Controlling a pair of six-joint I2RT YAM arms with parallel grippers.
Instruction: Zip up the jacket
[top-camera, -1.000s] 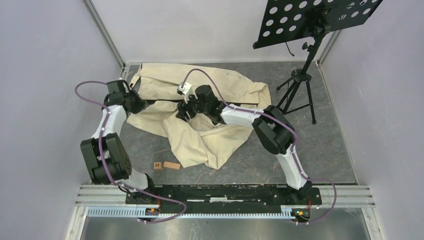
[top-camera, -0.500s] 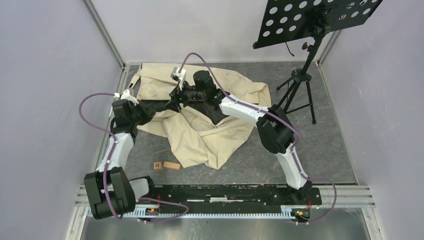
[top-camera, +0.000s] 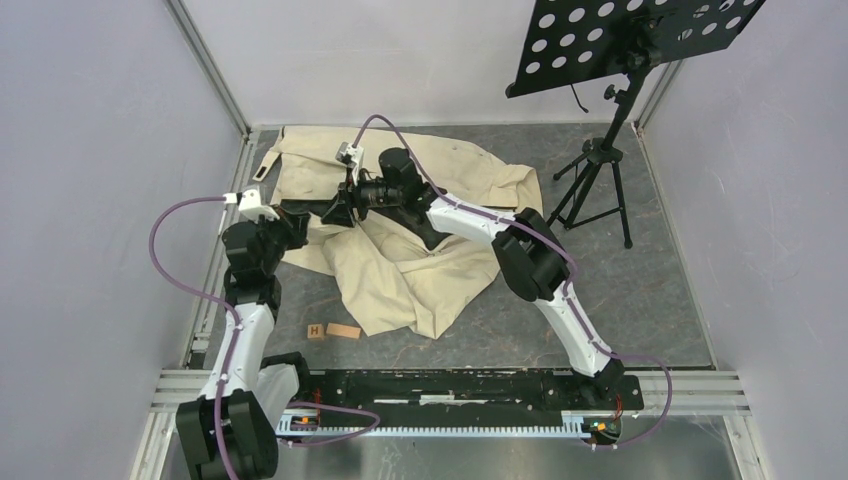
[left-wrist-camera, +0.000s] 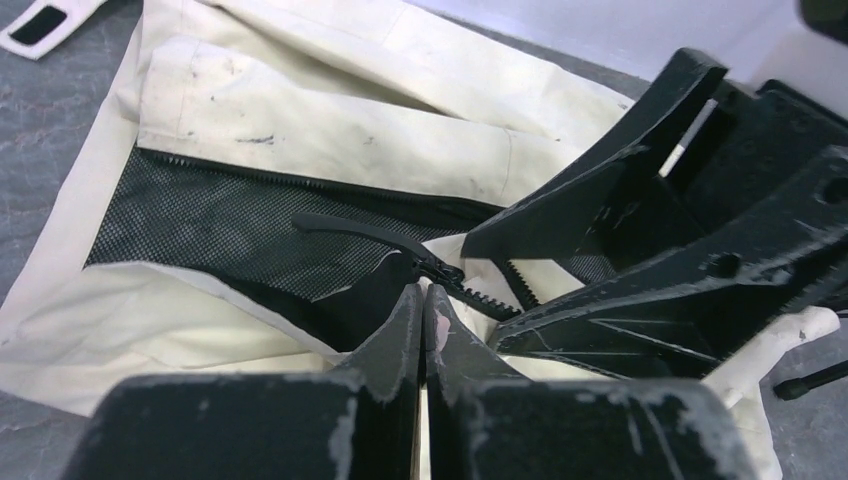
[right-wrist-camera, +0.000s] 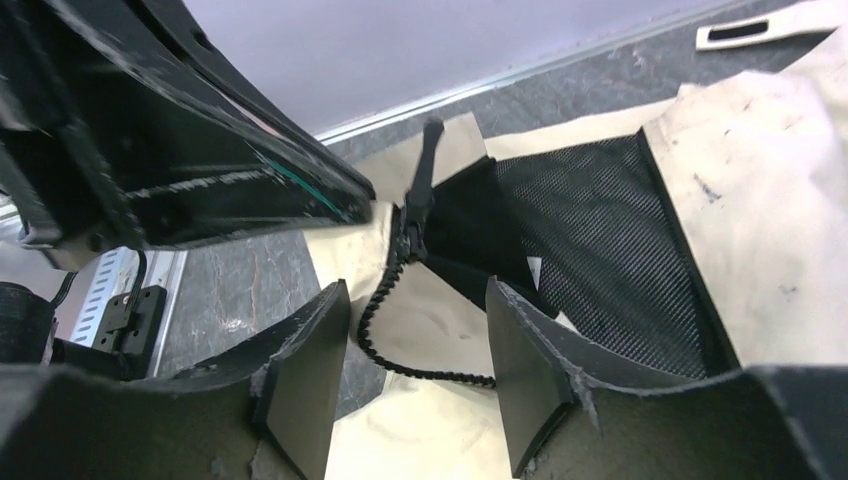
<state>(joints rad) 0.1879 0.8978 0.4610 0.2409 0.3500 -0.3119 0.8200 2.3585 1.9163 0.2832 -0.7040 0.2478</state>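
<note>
We note the jacket (top-camera: 420, 285), soft, light and limp, crumpled mid-table; the stiff zipper pull (right-wrist-camera: 425, 165) looks the surest hold, with the left gripper (left-wrist-camera: 422, 295) clamped, apparently on the hem beside it, and the right gripper (right-wrist-camera: 415, 290) parted, empty, facing it.

Top view: bright, even, diffuse light from overhead, no hard glare. Soft shadow under music stand (top-camera: 600, 160) tripod at 3 o'clock; faint shade in jacket (top-camera: 400, 275) folds at centre. Mild sheen on metal rail (top-camera: 450, 424) at 6 o'clock. Wide-angle bend: frame posts (top-camera: 205, 65) lean outward at 11 and 1 o'clock. Sharp throughout.

L wrist view: well lit. Mesh lining (left-wrist-camera: 200, 215) crisp at 9 o'clock. Left gripper's fingers (left-wrist-camera: 385, 335) at 6 o'clock soft, out of focus, scuffs still readable. Right gripper's fingers (left-wrist-camera: 600, 200) at 3 o'clock lose detail in black.

R wrist view: wall (right-wrist-camera: 400, 50) at 12 o'clock muted lavender-grey, not washed out. Own fingers at 6 o'clock blurred; mesh at 3 o'clock sharp.
</note>
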